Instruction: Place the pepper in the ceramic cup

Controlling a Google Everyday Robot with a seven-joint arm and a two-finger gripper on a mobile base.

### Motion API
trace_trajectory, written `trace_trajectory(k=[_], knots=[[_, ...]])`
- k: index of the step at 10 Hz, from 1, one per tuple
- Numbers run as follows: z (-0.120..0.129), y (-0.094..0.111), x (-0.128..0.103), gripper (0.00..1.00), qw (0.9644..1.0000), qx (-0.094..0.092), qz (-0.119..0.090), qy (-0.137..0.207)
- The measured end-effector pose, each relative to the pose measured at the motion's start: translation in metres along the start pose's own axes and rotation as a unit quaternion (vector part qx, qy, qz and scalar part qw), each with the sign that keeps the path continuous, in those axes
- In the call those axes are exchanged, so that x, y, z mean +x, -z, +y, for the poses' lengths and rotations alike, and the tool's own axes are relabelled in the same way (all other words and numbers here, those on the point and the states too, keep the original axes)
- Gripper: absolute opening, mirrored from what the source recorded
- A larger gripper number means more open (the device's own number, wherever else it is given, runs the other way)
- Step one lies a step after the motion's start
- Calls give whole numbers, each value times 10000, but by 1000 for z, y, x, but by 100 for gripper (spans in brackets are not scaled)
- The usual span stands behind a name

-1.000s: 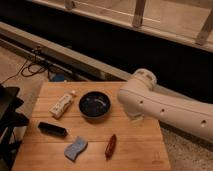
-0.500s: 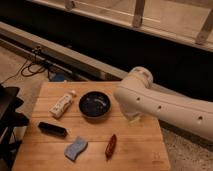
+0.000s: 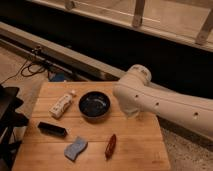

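Observation:
The pepper, small, slim and dark red, lies on the wooden table near its front edge, right of a blue sponge. The ceramic cup does not show; it may be behind my arm. Only the thick white arm is in view, reaching in from the right over the table's right back part, with its rounded end beside a dark bowl. My gripper is not in view.
A white bottle lies left of the bowl. A black oblong block lies at the table's left front. A black frame stands left of the table. Cables run along the floor behind.
My arm has barely moved over the table's right side and still stands beside the bowl. The things on the table have not moved.

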Motion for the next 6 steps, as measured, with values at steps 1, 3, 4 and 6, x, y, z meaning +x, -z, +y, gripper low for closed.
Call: trace_trajectory(k=[1, 3, 4, 6], knots=[[7, 0, -2, 50, 9999, -75, -73, -9], [18, 5, -7, 68, 10000, -4, -55, 66], [17, 7, -11, 78, 9995, 123, -35, 273], [1, 4, -16, 80, 9969, 252, -25, 744]])
